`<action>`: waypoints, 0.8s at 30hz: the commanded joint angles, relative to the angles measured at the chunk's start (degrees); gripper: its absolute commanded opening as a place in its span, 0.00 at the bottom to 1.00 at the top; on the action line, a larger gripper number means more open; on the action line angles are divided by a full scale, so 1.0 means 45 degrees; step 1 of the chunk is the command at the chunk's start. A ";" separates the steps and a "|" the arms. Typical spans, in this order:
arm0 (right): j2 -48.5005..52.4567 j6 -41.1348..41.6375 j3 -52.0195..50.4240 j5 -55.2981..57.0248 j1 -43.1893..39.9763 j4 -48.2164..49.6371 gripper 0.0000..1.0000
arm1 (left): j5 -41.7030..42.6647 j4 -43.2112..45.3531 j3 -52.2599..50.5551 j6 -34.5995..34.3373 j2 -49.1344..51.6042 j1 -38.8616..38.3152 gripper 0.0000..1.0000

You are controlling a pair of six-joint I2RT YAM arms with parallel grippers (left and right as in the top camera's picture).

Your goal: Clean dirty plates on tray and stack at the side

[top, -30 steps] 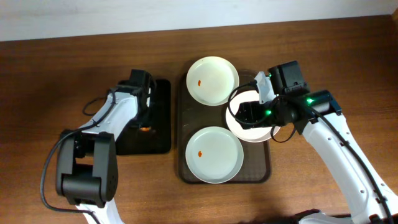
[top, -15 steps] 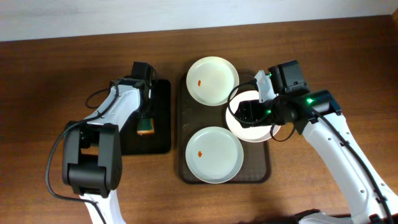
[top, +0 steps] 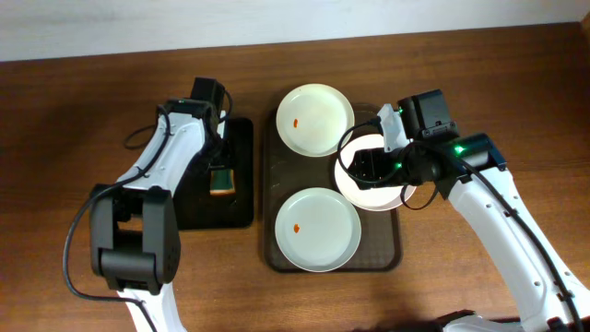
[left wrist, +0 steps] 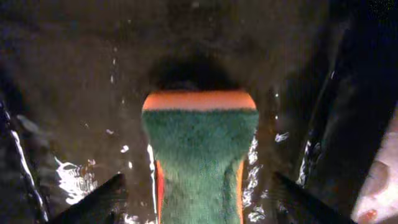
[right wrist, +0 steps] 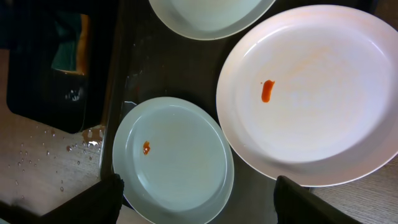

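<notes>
Wooden table [top: 92,83] carrying two trays
The tray [top: 378,243] lies at centre, a smaller black tray [top: 236,208] just left of it

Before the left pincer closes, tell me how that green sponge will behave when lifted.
The sponge will probably squash under pressure, given its fuzzy green pad on orange foam. Droplets glinting on the black tray suggest it is wet, so it may drip and feel heavier than it looks.
</notes>
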 commanded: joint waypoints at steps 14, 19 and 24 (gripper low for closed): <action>0.2001 -0.0238 -0.2807 0.0214 0.0602 -0.0087 0.46 | 0.0593 -0.1724 0.0704 0.0053 -0.1671 0.0272 0.00; 0.3094 -0.0437 -0.4512 0.0209 0.0602 0.2176 0.40 | 0.1384 -0.3002 0.1326 0.0053 -0.2497 0.0282 0.00; 0.3220 -0.0437 -0.4629 0.0165 0.0607 0.2788 0.39 | 0.2244 -0.3264 0.1326 0.0058 -0.2875 0.0282 0.00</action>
